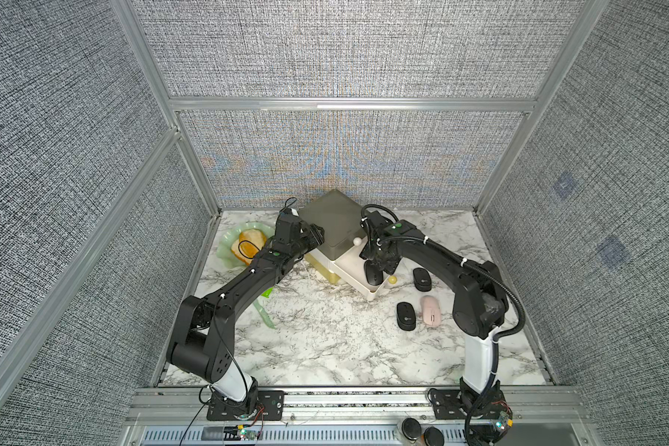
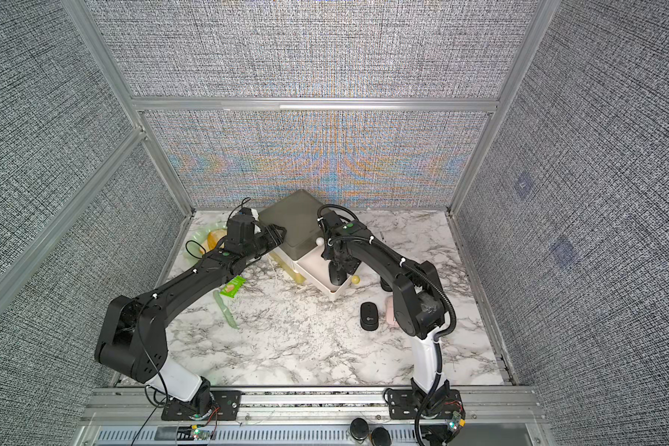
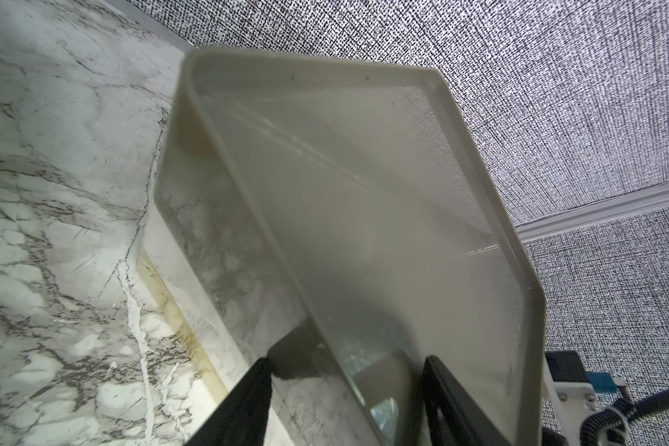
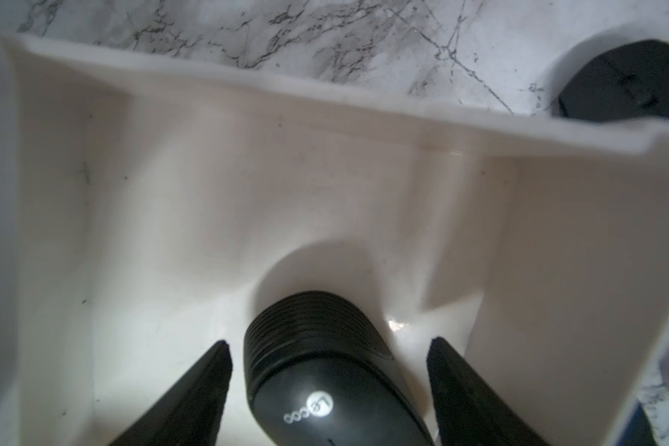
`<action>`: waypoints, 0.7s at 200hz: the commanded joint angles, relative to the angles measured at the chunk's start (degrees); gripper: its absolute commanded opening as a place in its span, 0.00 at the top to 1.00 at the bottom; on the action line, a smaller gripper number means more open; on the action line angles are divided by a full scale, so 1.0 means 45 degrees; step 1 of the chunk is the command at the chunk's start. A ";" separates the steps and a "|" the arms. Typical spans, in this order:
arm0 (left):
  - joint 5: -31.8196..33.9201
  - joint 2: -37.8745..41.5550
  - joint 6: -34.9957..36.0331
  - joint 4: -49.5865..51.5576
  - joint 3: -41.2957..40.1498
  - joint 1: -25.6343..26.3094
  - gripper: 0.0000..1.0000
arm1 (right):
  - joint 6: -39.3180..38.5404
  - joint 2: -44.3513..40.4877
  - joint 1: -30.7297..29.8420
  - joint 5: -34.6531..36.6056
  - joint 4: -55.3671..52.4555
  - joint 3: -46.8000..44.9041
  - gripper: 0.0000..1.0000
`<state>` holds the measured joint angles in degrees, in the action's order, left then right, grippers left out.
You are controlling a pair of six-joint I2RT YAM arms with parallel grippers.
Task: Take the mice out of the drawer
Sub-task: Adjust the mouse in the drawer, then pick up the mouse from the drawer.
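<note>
Nearest the rail, on the marble tabletop [image 1: 325, 347]: black mouse [image 1: 406, 316] beside pink mouse [image 1: 430, 311]; second black mouse [image 1: 421, 279] just behind. Open drawer [image 4: 248, 96] holds a third black mouse [image 4: 337, 386]; right gripper [image 4: 330, 343] straddles it, jaws spread, clear of it. Farther back, left gripper [image 3: 346, 360] pinches the grey cabinet [image 1: 333, 220] edge.

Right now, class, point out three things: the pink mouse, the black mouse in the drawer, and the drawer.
pink mouse [image 1: 430, 310]: a top view, middle of its shell.
black mouse [image 4: 313, 328]: right wrist view, ridged end of its back.
drawer [image 4: 209, 73]: right wrist view, its white rim.
</note>
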<state>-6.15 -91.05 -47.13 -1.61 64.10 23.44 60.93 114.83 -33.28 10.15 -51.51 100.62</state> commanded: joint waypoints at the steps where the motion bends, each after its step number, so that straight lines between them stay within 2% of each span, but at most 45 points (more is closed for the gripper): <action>1: -0.0122 -0.0091 0.0181 0.0689 -0.0044 -0.0007 0.37 | -0.1613 -0.0313 -0.0033 -0.0150 -0.0138 -0.0023 0.18; 41: -0.0029 -0.0007 0.0155 0.0668 -0.0091 -0.0014 0.37 | -0.3577 -0.1153 0.0015 -0.0835 0.1176 -0.1201 0.13; 69: -0.0071 -0.0023 0.0143 0.0662 -0.0103 -0.0014 0.37 | -0.5138 -0.0852 0.0071 -0.1490 0.1299 -0.1163 0.13; 90: -0.0124 -0.0042 0.0113 0.0650 -0.0066 -0.0014 0.37 | -0.5756 -0.0583 0.0081 -0.1737 0.1304 -0.1033 0.14; 140: -0.0137 -0.0002 0.0103 0.0690 -0.0083 -0.0022 0.37 | -0.6453 0.0174 -0.0034 -0.1143 0.0808 -0.0584 0.19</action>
<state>-6.20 -90.96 -47.20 -1.80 63.94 23.38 34.59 114.87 -33.10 4.10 -46.28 97.30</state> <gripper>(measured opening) 0.629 0.824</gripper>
